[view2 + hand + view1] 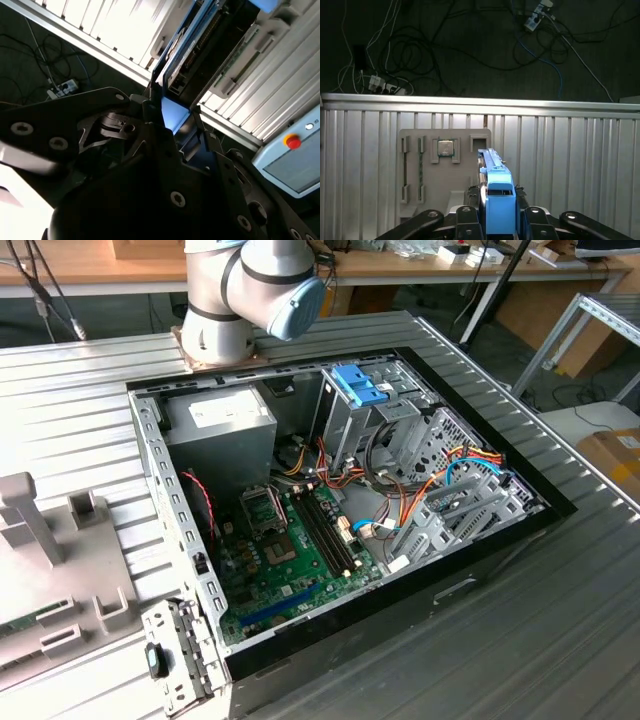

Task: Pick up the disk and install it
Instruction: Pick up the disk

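In both wrist views my gripper (499, 214) (172, 120) is shut on the disk (492, 170) (186, 52), with a black finger on each side of its blue plastic frame (500, 200). The disk is held edge-on, and its metal body and label face show in the second wrist view. It hangs above a grey fixture plate (415, 170) on the ribbed table. In the exterior view the open computer case (340, 510) lies on its side, with its metal drive cage (385, 425) at the back under a light-blue bracket (360, 390).
The arm's base (225, 310) stands behind the case. Inside are a grey power-supply box (225, 425), a green motherboard (290, 550) and loose orange and blue cables (455, 475). The fixture plate carries a processor chip (445, 148). A pendant with a red button (292, 142) lies off the table.
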Action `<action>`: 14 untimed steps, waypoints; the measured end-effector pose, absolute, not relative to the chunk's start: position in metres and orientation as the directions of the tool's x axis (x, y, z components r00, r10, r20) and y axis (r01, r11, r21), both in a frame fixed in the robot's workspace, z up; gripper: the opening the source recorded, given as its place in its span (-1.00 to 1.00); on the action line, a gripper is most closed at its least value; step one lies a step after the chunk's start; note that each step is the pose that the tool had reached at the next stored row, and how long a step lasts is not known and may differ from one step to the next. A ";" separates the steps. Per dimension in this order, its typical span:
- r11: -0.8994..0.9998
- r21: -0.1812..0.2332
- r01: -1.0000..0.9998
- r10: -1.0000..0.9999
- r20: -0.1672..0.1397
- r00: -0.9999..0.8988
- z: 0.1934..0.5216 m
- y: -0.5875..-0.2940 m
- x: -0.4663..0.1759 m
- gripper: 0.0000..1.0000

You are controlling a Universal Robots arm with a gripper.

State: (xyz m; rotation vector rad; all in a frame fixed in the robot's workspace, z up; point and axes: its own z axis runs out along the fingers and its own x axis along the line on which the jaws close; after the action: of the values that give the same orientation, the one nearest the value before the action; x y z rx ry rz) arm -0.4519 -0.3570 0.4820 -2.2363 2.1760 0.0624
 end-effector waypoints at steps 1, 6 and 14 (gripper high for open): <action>-0.028 0.013 -1.000 -0.999 -0.043 0.027 0.494 -0.357 -0.452 -0.27; -0.028 0.013 -1.000 -0.999 -0.043 0.027 0.508 -0.357 -0.452 -0.27; -0.028 0.013 -1.000 -0.999 -0.043 0.027 0.509 -0.357 -0.433 -0.27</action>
State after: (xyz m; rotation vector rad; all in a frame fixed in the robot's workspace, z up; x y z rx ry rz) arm -0.4327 -0.3569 0.5093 -2.2365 2.1762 0.0628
